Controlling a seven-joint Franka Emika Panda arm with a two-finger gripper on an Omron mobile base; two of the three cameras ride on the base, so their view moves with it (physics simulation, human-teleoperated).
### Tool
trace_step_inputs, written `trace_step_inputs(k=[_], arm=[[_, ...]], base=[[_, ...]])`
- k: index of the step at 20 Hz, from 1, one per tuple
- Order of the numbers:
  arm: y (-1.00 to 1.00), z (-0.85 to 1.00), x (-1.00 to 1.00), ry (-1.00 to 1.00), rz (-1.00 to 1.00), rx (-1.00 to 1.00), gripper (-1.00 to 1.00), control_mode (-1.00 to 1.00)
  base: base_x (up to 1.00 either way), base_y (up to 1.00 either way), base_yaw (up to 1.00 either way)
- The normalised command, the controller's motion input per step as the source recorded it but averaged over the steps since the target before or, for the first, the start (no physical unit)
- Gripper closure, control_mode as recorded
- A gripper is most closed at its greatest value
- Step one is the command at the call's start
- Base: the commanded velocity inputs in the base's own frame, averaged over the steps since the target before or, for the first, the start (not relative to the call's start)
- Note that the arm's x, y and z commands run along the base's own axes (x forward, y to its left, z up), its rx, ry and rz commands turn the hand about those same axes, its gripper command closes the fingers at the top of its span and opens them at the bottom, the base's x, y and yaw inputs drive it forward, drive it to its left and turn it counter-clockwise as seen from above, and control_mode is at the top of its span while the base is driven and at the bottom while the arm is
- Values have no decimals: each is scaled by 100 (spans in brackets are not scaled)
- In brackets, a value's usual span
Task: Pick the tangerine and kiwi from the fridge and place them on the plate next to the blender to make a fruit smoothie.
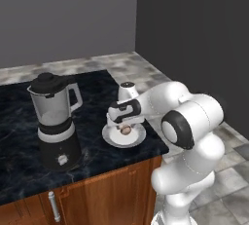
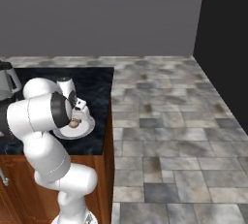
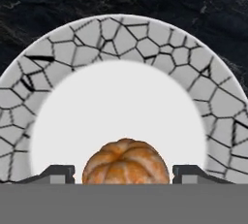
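Observation:
The orange tangerine (image 3: 126,162) rests on the small round plate (image 3: 121,39), whose rim has a cracked grey pattern. The plate (image 1: 138,139) sits on the dark marble counter just right of the blender (image 1: 53,121). My gripper (image 3: 123,172) hangs low over the plate, its two dark fingertips (image 3: 58,173) on either side of the fruit with a gap on each side, so it is open. In the left base view the gripper (image 1: 124,121) points down at the tangerine (image 1: 125,129). The kiwi and the fridge are out of view.
The counter's right edge (image 1: 160,143) lies just past the plate, above wooden cabinet doors (image 1: 97,199). Stone-tiled floor (image 2: 169,121) spreads to the right. The blender's handle (image 1: 77,97) points toward the plate.

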Motion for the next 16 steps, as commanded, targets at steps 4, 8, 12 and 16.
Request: trace_step_inputs(k=[4,8,12,16], arm=[[0,0,0,0,0,0,-100,-100],[0,3,-10,-4,-1,0,-100,-100],[-11,26,-59,-19,-3,0,-100,-100],[-27,18,-88,-24,-4,0,-100,-100]], base=[[0,0,0],[0,0,0],[0,0,0],[0,0,0]])
